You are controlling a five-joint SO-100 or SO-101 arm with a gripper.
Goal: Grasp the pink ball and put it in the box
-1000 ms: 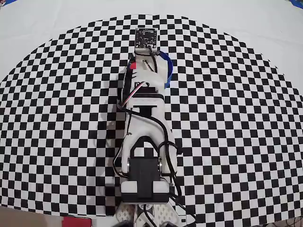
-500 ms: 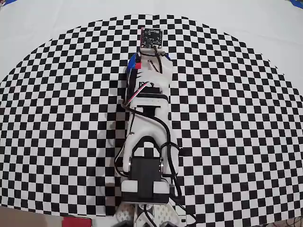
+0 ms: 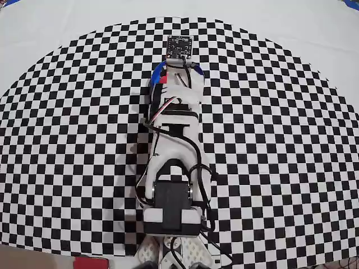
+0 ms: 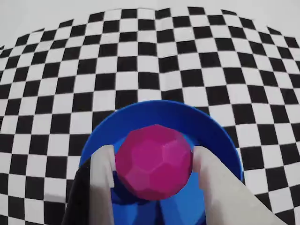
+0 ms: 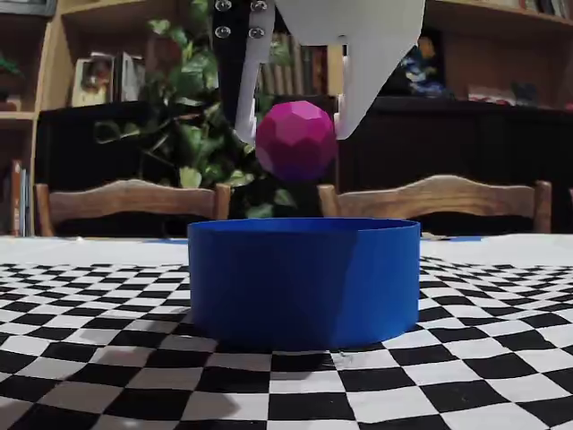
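My gripper [image 5: 295,134] is shut on the pink ball [image 5: 295,141], a faceted magenta sphere pinched at its widest part between the two white fingertips. It hangs a short way above the open top of the box [image 5: 304,278], a round blue container on the checkered mat. In the wrist view the pink ball [image 4: 153,161] sits between the fingers [image 4: 104,168], with the box's rim [image 4: 159,108] and blue floor directly below. In the overhead view the arm covers most of the box [image 3: 156,73] and hides the pink ball [image 3: 164,78].
The black-and-white checkered mat [image 3: 280,140] lies on a white table. The arm's base [image 3: 171,216] stands at the mat's near edge, with a red object [image 3: 90,263] beside it. Behind the table in the fixed view are wooden chairs [image 5: 439,197], a plant and shelves.
The gripper has shifted slightly right with the ball, so it is now centred over the box; blue now shows on both sides of the wrist instead of only the right.
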